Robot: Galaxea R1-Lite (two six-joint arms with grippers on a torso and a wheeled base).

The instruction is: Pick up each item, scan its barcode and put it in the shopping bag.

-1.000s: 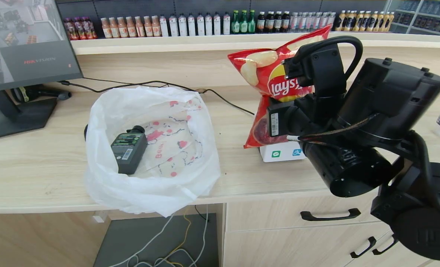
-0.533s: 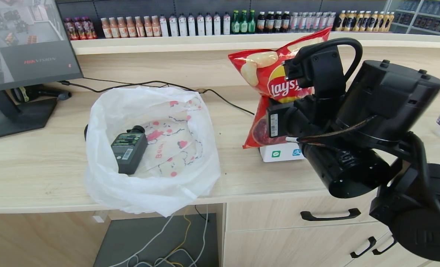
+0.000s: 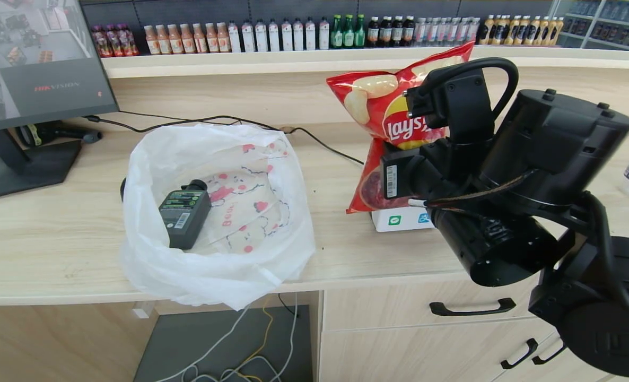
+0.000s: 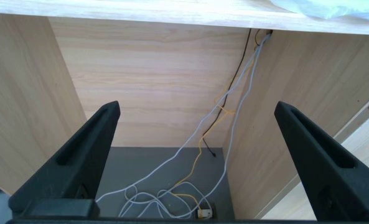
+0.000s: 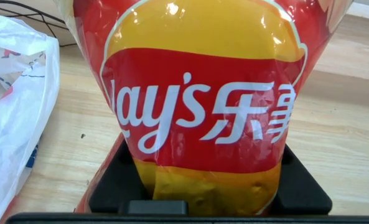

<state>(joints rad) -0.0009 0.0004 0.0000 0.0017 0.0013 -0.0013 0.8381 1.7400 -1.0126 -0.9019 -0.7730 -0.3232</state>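
1. I have the red-and-yellow crinkly foil crisp bag (image 3: 386, 114) upright, right of centre in the head view. Its lower end is over the small white scanner box (image 3: 399, 219) on the pale wooden counter (image 3: 54, 233). I cannot tell whether they touch.
2. My right gripper (image 5: 206, 196) is clamped on the bag's lower half, with a finger on each side.
3. I judge the bag very light, puffed with air, slick and easily crushed. A gentle pinch low on the body or on a flat seam seems safest, and it may swing or slip.
4. My left gripper (image 4: 196, 162) hangs below the counter edge, spread wide and empty.
5. The white thin-plastic shopping bag (image 3: 150, 265), left of centre, holds a dark flat bottle (image 3: 183, 212).
6. Compared with a second ago, the crisp bag sits a shade lower in the frame. The shopping bag and bottle are unchanged.
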